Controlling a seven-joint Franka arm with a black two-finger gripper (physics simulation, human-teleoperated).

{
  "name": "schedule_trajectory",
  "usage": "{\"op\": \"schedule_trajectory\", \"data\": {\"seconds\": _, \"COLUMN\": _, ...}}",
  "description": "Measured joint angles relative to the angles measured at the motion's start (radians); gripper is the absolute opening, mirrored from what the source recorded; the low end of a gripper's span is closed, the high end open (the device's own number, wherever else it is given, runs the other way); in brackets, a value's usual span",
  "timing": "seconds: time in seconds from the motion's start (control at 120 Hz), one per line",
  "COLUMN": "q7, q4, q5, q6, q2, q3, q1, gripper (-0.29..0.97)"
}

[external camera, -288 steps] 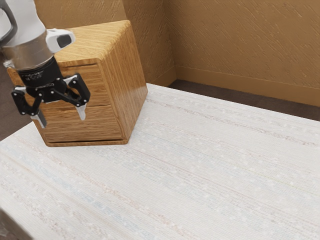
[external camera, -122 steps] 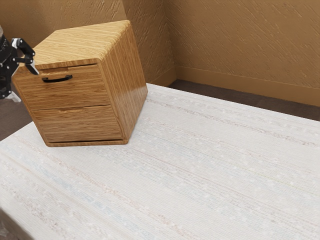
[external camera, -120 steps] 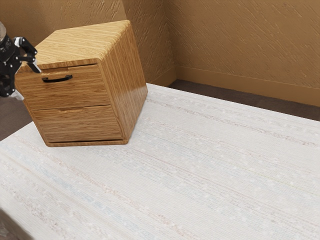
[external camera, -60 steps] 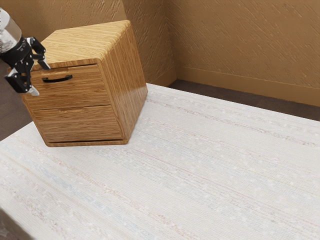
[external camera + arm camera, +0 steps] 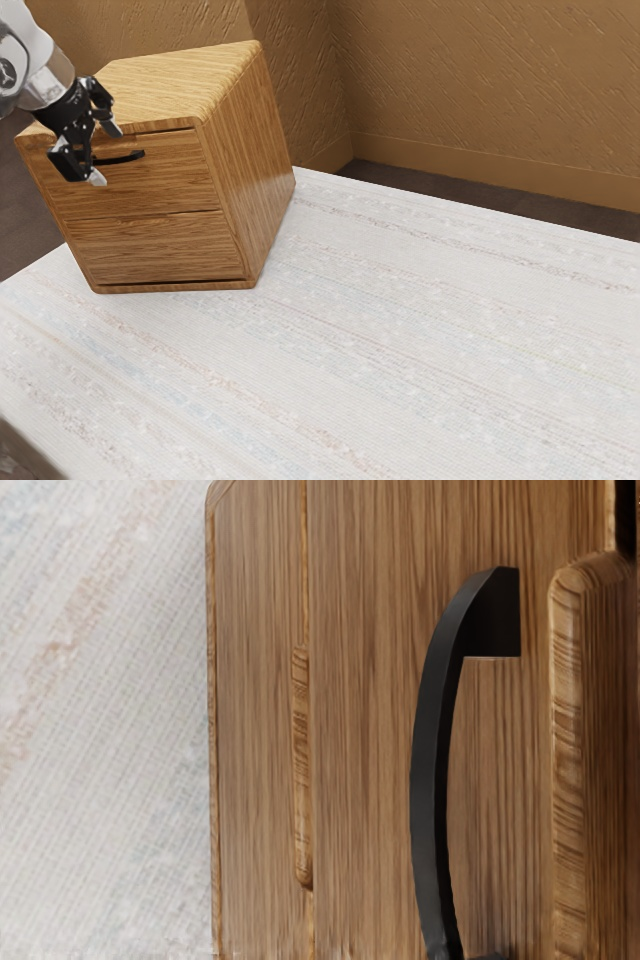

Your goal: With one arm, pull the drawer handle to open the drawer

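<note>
Gripper (image 5: 104,154) brought from cabinet's (image 5: 185,80) side to handle (image 5: 128,156); fingers spread wide, nothing gripped. Drawer (image 5: 160,182) seen shut; grasp and pull left.

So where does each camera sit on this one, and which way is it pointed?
Exterior view: raised at the arm's side, looking down across the white table toward the wooden cabinet. The arm and its open gripper enter at the upper left, at the drawer handle.
Wrist view: on the hand, facing the cabinet's front close up, with the black drawer handle curving across it and the table beside.
Shared: the cabinet front, the drawer handle and the table.
</note>
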Motion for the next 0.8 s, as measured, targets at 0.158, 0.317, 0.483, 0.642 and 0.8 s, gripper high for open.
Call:
{"op": "schedule_trajectory", "data": {"seconds": 0.158, "q7": -0.006, "q4": -0.032, "q5": 0.000, "q6": 0.028, "q2": -0.021, "q3": 0.006, "q1": -0.025, "gripper": 0.68}}
{"op": "schedule_trajectory", "data": {"seconds": 0.317, "q7": -0.010, "q4": -0.077, "q5": 0.000, "q6": 0.044, "q2": -0.051, "q3": 0.007, "q1": 0.001, "gripper": 0.68}}
{"op": "schedule_trajectory", "data": {"seconds": 0.483, "q7": -0.019, "q4": -0.082, "q5": 0.000, "q6": 0.060, "q2": -0.052, "q3": 0.008, "q1": 0.026, "gripper": 0.53}}
{"op": "schedule_trajectory", "data": {"seconds": 0.642, "q7": -0.026, "q4": -0.075, "q5": 0.000, "q6": 0.075, "q2": -0.032, "q3": 0.007, "q1": 0.030, "gripper": 0.42}}
{"op": "schedule_trajectory", "data": {"seconds": 0.8, "q7": -0.031, "q4": -0.057, "q5": -0.001, "q6": 0.087, "q2": -0.004, "q3": 0.004, "q1": -0.001, "gripper": 0.37}}
